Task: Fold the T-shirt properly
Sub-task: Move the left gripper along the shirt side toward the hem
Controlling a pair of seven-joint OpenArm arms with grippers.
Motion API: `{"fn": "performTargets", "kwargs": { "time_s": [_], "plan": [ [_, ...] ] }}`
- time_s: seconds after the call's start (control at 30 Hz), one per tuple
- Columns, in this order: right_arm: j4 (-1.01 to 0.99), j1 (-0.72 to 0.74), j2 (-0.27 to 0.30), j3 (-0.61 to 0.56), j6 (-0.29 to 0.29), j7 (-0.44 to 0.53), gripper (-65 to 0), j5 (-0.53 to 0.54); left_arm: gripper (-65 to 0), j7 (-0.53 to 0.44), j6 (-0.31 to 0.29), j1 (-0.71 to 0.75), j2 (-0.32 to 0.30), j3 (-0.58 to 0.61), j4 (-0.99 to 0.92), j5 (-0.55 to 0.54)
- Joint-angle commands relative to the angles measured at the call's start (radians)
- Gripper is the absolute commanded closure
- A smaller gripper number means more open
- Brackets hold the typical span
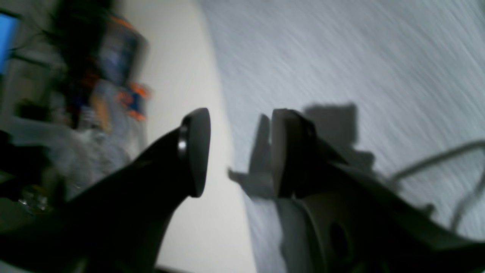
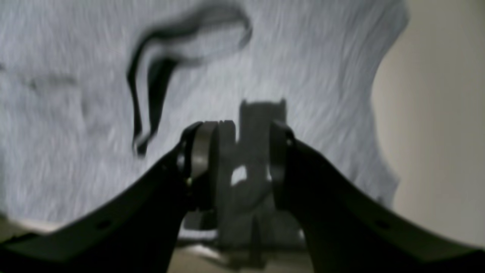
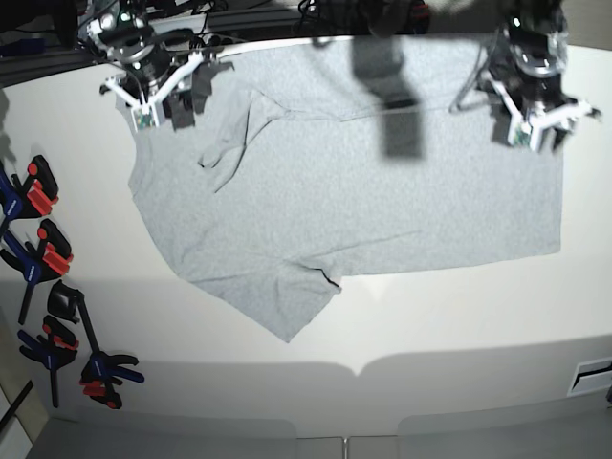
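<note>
The light grey T-shirt [image 3: 363, 191] lies spread on the white table [image 3: 459, 325], plain side up, with a sleeve [image 3: 287, 306] pointing toward the front and a small raised fold [image 3: 229, 143] near its left top. My right gripper [image 3: 167, 103] hovers over the shirt's top left corner, open and empty. In the right wrist view it [image 2: 240, 163] is above grey cloth [image 2: 303, 76] next to a dark crease [image 2: 151, 76]. My left gripper [image 3: 535, 134] is open and empty over the shirt's top right edge. In the left wrist view it [image 1: 240, 151] straddles the cloth's [image 1: 341, 57] border with the table [image 1: 182, 76].
Several blue, orange and black clamps [image 3: 38, 239] lie along the table's left edge, with more near the front left [image 3: 96, 368]. Cables and gear sit beyond the far edge [image 3: 239, 14]. A thin cable [image 1: 435, 163] hangs by the left gripper. Blurred clutter [image 1: 113, 57] stands beyond the table.
</note>
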Motion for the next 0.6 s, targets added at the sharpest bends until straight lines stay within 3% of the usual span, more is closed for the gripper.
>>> {"fn": "performTargets", "kwargs": {
  "time_s": [0.0, 0.07, 0.17, 0.33, 0.5, 0.57],
  "plan": [
    [0.019, 0.012, 0.009, 0.005, 0.0, 0.018, -20.6, -0.014, -29.7, -0.013, 0.006, -0.032, -0.01, -0.02, 0.016, 0.008],
    [0.019, 0.036, 0.009, 0.005, 0.001, 0.013, -20.7, -0.018, -34.2, 0.059, -0.051, -0.107, -0.013, -0.052, 0.013, -0.08],
    [0.019, 0.071, 0.009, 0.005, 0.002, 0.011, -24.6, -0.016, -35.7, 0.138, -0.156, -0.238, -0.012, -0.105, -0.027, -0.266],
    [0.019, 0.126, 0.009, 0.005, 0.002, -0.016, -25.4, -0.016, -35.7, 0.074, -0.219, -0.458, -0.013, -0.154, -0.224, -0.474],
    [0.019, 0.158, 0.008, 0.005, 0.003, -0.079, -25.4, -0.015, -35.7, -0.019, -0.375, -0.715, -0.016, -0.154, -0.625, -0.655],
    [0.019, 0.158, 0.009, 0.005, 0.003, -0.079, -25.4, -0.007, -35.7, -0.061, -0.409, -0.82, -0.021, -0.154, -0.815, -0.681]
  ]
}}
